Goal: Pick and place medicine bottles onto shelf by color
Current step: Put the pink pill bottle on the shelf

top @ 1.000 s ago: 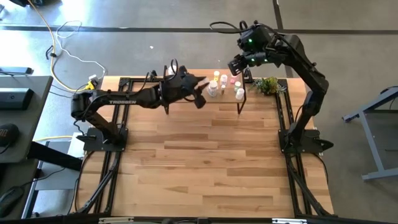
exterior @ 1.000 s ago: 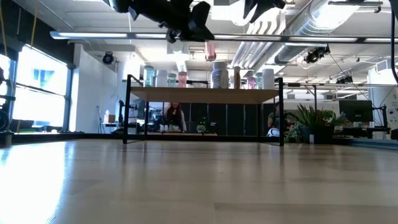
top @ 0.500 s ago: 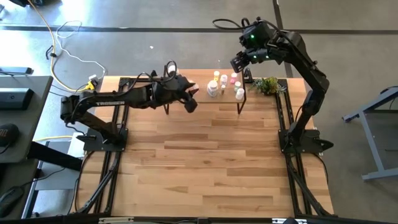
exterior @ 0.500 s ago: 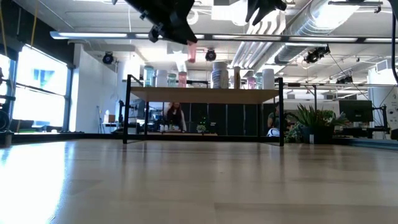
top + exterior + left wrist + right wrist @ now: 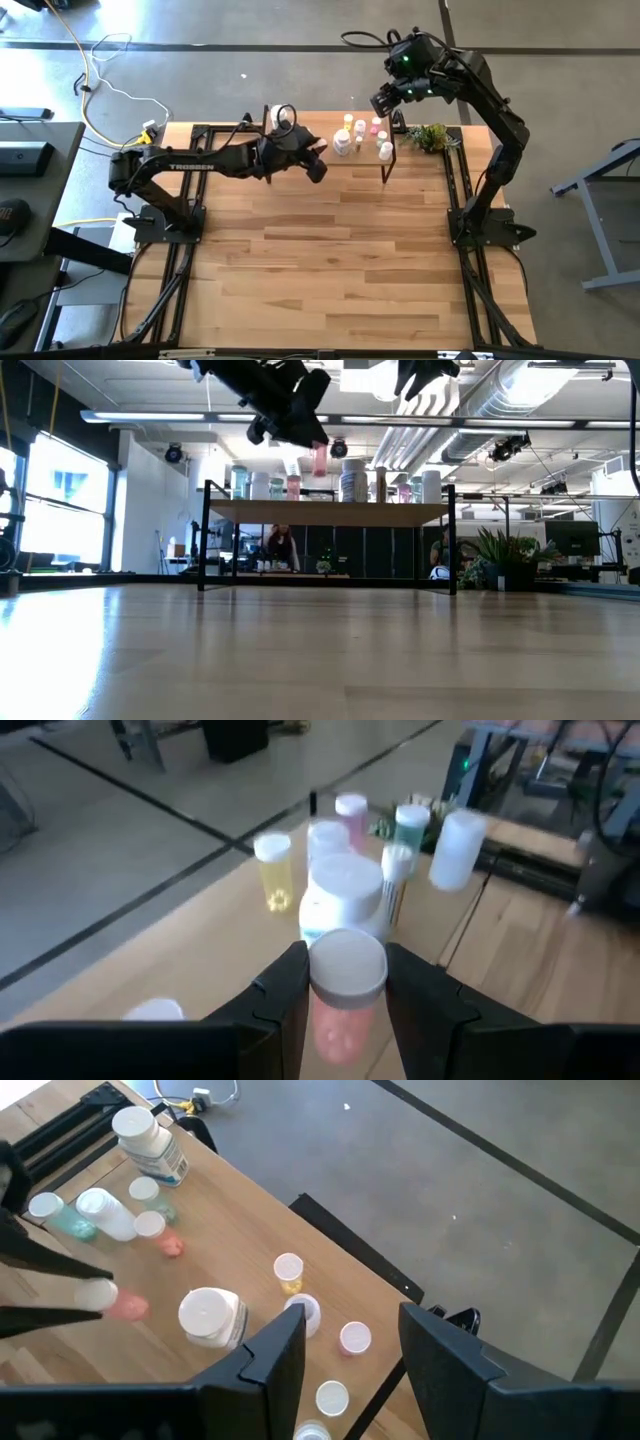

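Note:
My left gripper (image 5: 317,168) is shut on a small pink medicine bottle with a white cap (image 5: 346,982). It holds the bottle in the air just above the left part of the shelf (image 5: 330,512), a light-wood board on black legs at the table's far edge. Several more bottles stand on the board: a large white one (image 5: 345,892), a yellow one (image 5: 272,872), and white-capped (image 5: 350,808) pink and green ones. My right gripper (image 5: 352,1318) hangs open high over the shelf's right part with nothing between its fingers. My left gripper pinches the pink bottle between its two fingers at the height of its white cap (image 5: 346,960), one finger (image 5: 288,988) on each side. The fingers slant down from the table's left. The bottle hangs upright below them (image 5: 319,458), clear of the shelf.
A small green plant (image 5: 430,136) stands on the table just right of the shelf. The wide plank tabletop (image 5: 330,250) lies in front of the shelf. Black frame rails (image 5: 185,240) run along the table's left and right sides.
My left gripper, still shut on the pink bottle, has swung toward the table's left and then back right toward the standing bottles, ending a little lower. Its wrist has rolled; the bottle tipped on the way and hangs upright again.

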Robot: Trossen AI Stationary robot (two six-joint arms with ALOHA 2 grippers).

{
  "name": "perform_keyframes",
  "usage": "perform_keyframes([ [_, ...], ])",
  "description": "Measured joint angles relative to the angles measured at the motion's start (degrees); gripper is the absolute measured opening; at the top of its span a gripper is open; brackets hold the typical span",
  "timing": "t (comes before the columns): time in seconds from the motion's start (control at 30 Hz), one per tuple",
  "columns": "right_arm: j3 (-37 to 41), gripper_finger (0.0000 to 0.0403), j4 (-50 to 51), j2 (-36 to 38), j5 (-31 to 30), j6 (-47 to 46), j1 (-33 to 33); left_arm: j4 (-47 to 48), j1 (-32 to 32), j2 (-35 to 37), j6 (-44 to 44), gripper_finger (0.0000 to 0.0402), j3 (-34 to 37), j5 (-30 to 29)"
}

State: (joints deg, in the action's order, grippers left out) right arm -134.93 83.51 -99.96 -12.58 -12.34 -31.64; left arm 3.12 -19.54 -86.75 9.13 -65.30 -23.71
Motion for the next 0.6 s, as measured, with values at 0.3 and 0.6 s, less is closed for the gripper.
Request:
perform_keyframes([
  [0.3, 0.0, 0.0154, 2.2, 0.0, 1.4, 0.2, 0.2, 1.8, 0.8, -1.8, 5.1, 0.0104, 0.0, -3.4],
  [0.6, 0.0, 0.0154, 3.1, 0.0, 1.9, -0.2, 0.2, -0.4, 6.6, -0.2, 1.6, 0.0104, 0.7, -11.7],
])
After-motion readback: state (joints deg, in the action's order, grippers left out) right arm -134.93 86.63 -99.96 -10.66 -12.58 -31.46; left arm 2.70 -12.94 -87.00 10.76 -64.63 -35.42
